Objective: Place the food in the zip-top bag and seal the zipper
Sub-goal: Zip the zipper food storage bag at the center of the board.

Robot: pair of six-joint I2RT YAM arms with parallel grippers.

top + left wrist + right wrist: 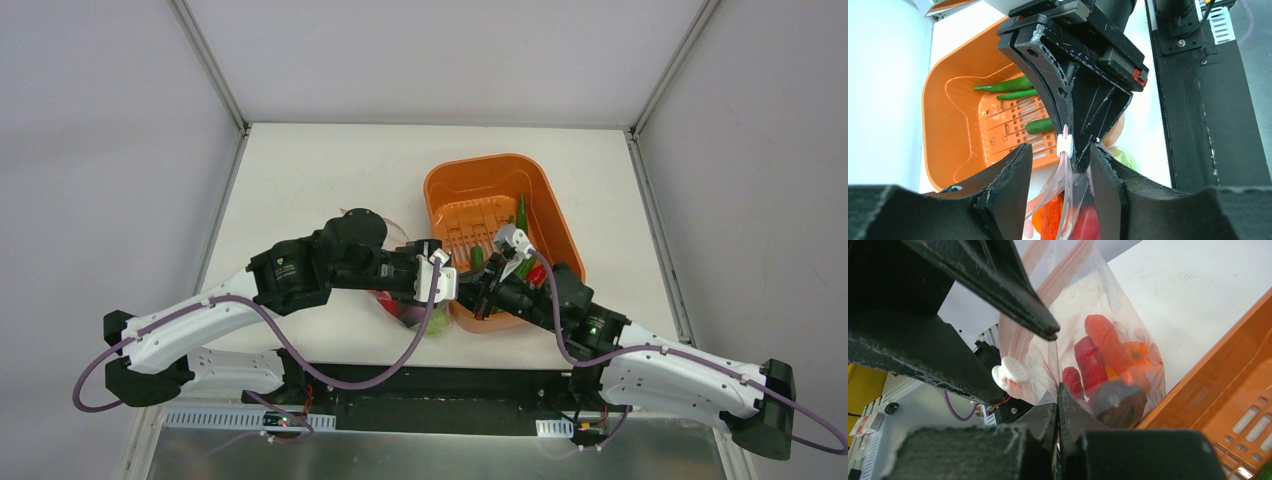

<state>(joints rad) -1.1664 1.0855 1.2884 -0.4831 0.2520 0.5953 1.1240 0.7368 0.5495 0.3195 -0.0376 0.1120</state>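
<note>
The zip-top bag (pixel 392 300) hangs between my two grippers just left of the orange tub (pixel 470 180). It holds red, orange, light green and dark purple food (pixel 1098 347). My right gripper (pixel 1058 392) is shut on the bag's edge beside the white slider (pixel 1011 372) of the pink zipper (pixel 1063 272). My left gripper (pixel 1060 165) is open, its fingers straddling the pink zipper strip (pixel 1064 172) just below the slider (pixel 1064 145). The bag's mouth gapes below the slider. From above, my left gripper (pixel 437 268) and right gripper (pixel 478 290) nearly touch.
Long green peppers (pixel 1003 86) lie on the slotted floor of the orange tub (pixel 945 130), right behind the bag. A light green piece (pixel 1125 157) lies in the bag. The black base rail (pixel 1208 100) runs along the near edge.
</note>
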